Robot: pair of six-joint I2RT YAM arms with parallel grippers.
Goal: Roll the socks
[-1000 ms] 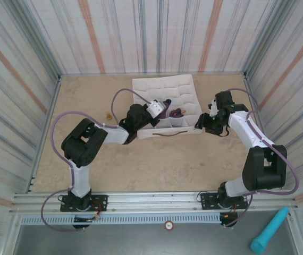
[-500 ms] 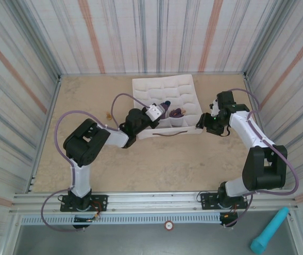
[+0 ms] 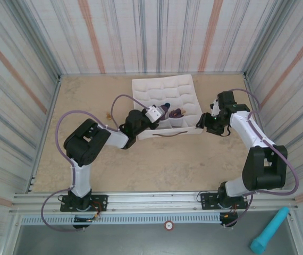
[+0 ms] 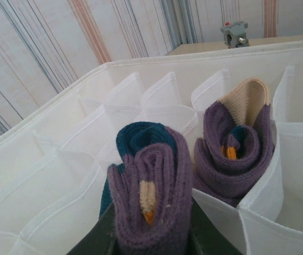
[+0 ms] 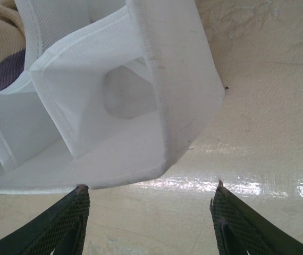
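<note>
Top view: box (image 3: 165, 93) sits on the table (image 3: 157, 159), toward 12 o'clock. Left gripper (image 3: 161, 112) is over the box's near row. Teal-toed sock (image 3: 166, 110) is at its tip, tan-toed sock (image 3: 178, 112) just beside at 3 o'clock. Right gripper (image 3: 199, 123) is at the box's 4 o'clock corner.

Left wrist: jaws clamped on the rolled teal-toed sock. Tan-toed sock, rolled, stands in the compartment at 2 o'clock.

Right wrist: jaws apart, empty, just short of the box corner. Contact with it: cannot tell. Tan-toed sock at 10 o'clock.
</note>
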